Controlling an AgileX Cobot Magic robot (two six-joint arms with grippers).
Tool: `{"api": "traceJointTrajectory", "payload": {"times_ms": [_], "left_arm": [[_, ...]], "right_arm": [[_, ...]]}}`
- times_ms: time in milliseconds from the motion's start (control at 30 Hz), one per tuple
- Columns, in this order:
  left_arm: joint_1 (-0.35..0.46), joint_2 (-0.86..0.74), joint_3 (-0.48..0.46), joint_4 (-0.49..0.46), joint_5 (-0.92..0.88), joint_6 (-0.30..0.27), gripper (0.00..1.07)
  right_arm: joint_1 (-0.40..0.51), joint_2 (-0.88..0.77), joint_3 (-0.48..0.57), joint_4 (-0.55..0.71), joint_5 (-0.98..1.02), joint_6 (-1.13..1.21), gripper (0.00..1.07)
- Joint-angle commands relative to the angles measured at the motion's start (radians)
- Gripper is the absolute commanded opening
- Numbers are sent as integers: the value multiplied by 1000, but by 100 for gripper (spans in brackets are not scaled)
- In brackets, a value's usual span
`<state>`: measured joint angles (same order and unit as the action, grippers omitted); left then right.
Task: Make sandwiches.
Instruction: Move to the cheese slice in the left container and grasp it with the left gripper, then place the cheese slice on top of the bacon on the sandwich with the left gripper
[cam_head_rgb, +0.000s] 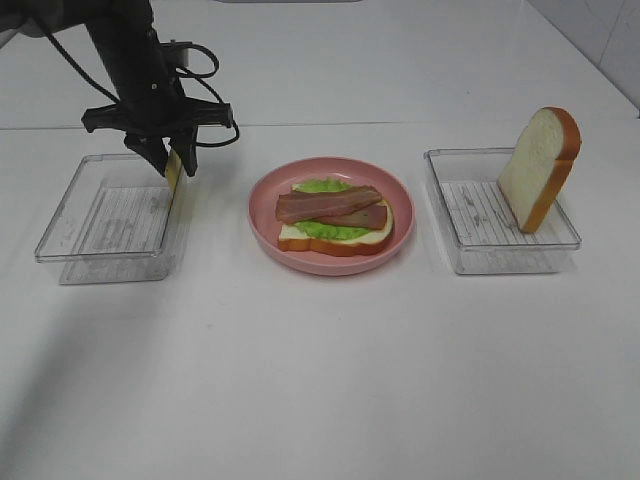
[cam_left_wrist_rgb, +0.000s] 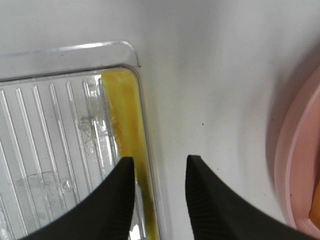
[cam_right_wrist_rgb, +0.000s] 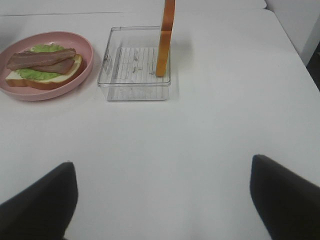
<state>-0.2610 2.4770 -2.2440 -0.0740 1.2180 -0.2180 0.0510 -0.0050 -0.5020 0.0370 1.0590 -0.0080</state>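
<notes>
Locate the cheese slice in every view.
Exterior high: cheese stands on edge inside the left tray, against its plate-side wall.
Left wrist: a yellow strip along the tray wall.
Right wrist: not in it.
Shared landmark: pink plate.

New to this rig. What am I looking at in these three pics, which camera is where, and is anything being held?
It is a two-armed robot at a white table, building a toy sandwich. The wide picture comes from a camera mounted high. The other two come from a camera on each wrist, looking out past the jaws. In the middle, a pink plate carries a bread slice topped with lettuce and bacon. The right tray holds a second bread slice standing on edge. The left gripper is down at the left tray, jaws apart astride its wall and the cheese slice leaning there; no firm grip shows. The right gripper is wide open and empty.
</notes>
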Motion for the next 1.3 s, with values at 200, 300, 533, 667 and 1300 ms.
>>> {"api": "traceJointTrajectory", "payload": {"times_ms": [200,300,533,667,1300], "left_arm": [[-3,2,-3,-6,40,-2,26],[-3,2,-3,-6,49,-2,7],[-3,1,-3,-5,57,7,0],[-3,-34,-14,-5,58,24,0],[-114,-212,-29,-305,33,122,0]], "right_arm": [[2,-23,2,-1,-9,-6,84],[2,-23,2,-1,-9,-6,84],[2,-23,2,-1,-9,-6,84],[2,-23,2,-1,-9,-6,84],[2,-23,2,-1,-9,-6,84]]}}
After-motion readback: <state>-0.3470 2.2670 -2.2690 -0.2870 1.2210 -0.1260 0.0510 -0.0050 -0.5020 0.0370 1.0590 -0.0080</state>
